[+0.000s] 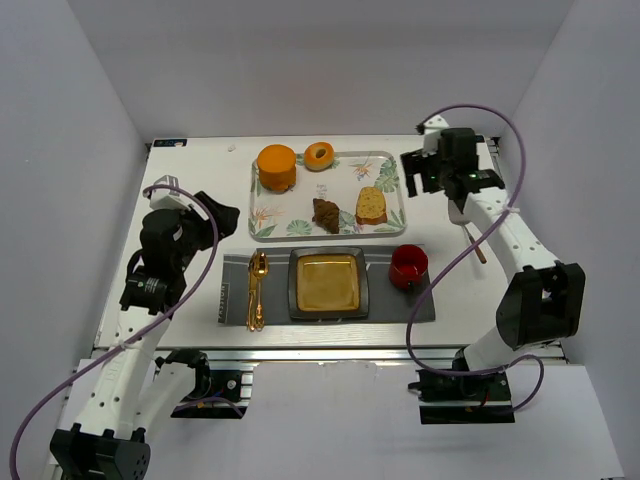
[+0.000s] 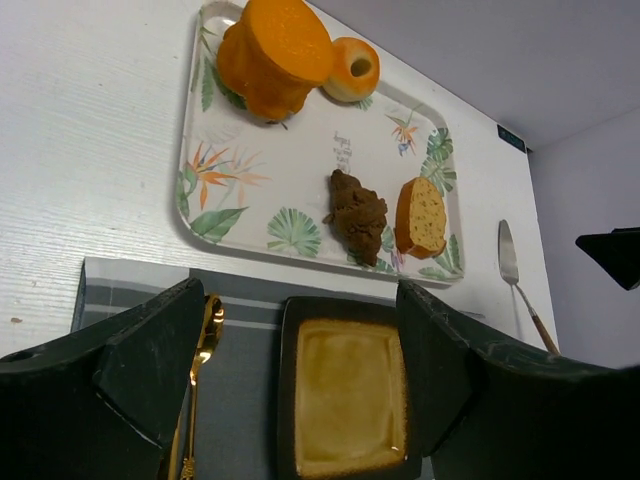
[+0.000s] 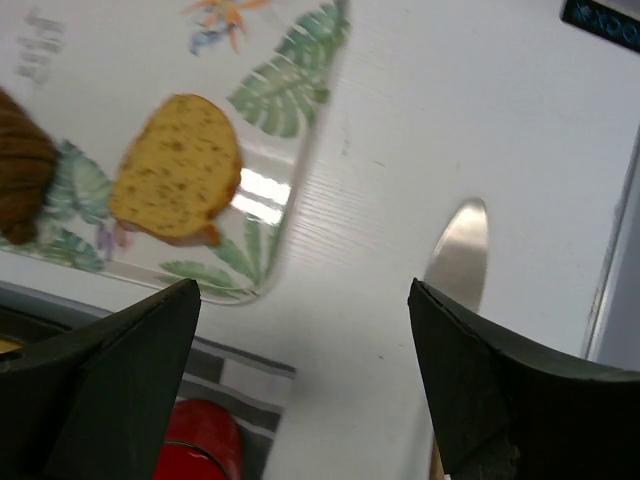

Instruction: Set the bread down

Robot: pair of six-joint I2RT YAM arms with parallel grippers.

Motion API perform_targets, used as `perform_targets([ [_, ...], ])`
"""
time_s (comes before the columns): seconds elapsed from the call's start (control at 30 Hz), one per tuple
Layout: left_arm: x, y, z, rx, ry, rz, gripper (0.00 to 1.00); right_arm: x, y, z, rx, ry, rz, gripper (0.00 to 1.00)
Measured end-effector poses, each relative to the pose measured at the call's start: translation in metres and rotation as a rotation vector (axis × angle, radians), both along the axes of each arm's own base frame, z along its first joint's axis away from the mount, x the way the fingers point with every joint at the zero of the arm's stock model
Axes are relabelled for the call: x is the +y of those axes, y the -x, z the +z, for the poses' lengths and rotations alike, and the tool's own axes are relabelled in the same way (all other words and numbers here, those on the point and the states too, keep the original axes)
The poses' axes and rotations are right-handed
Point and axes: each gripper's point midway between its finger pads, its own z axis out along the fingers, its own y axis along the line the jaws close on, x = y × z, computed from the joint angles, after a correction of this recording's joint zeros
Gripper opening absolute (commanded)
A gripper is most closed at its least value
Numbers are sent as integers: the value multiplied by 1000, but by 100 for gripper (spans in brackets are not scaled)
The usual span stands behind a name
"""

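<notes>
The bread (image 1: 319, 156), a small golden ring with a centre hole, lies at the back of the leaf-patterned tray (image 1: 395, 222), next to the orange cylinder cake (image 1: 277, 167). It also shows in the left wrist view (image 2: 351, 69). My left gripper (image 1: 212, 222) is open and empty, left of the tray, with the square brown plate (image 2: 350, 395) seen between its fingers. My right gripper (image 1: 412, 172) is open and empty, just right of the tray's right edge, well apart from the bread.
On the tray also lie a yellow-brown loaf slice (image 1: 370, 206) and a dark brown pastry (image 1: 325, 214). A grey placemat (image 1: 232, 300) holds gold cutlery (image 1: 256, 290), the square plate (image 1: 326, 284) and a red cup (image 1: 408, 266). A silver spatula (image 3: 458, 258) lies right of the tray.
</notes>
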Motion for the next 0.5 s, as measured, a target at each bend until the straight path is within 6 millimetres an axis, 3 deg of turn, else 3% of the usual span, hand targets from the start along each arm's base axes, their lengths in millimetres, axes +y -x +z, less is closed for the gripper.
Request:
perform_targets([
  [0.07, -3, -2, 1, -7, 5, -13, 80, -30, 0, -4, 23, 1, -26, 78],
  [0.1, -4, -3, 2, -8, 8, -17, 74, -44, 1, -5, 33, 7, -18, 55],
  [0.13, -4, -3, 2, -10, 8, -20, 66, -56, 4, -6, 42, 8, -7, 41],
  [0.17, -6, -4, 3, -13, 14, -24, 47, -70, 7, -7, 52, 7, -3, 15],
  [0.2, -6, -5, 3, -15, 18, -25, 36, -82, 9, -8, 60, 7, 0, 4],
  [0.23, -7, -6, 4, -17, 17, -29, 27, -92, 12, -9, 73, -2, 2, 0],
  [0.3, -8, -7, 4, -21, 14, -34, 22, -113, 18, -15, 96, -14, -8, 3],
  [0.33, -8, -7, 5, -26, 11, -37, 26, -121, 21, -18, 108, -18, -11, 14],
  [0.37, -8, -8, 6, -30, 10, -41, 35, -130, 25, -23, 122, -22, -14, 53],
  [0.4, -9, -8, 7, -35, 8, -45, 55, -135, 29, -28, 136, -27, -14, 63],
  [0.5, -10, -7, 9, -43, 11, -52, 70, -148, 42, -44, 192, -19, 5, 69],
])
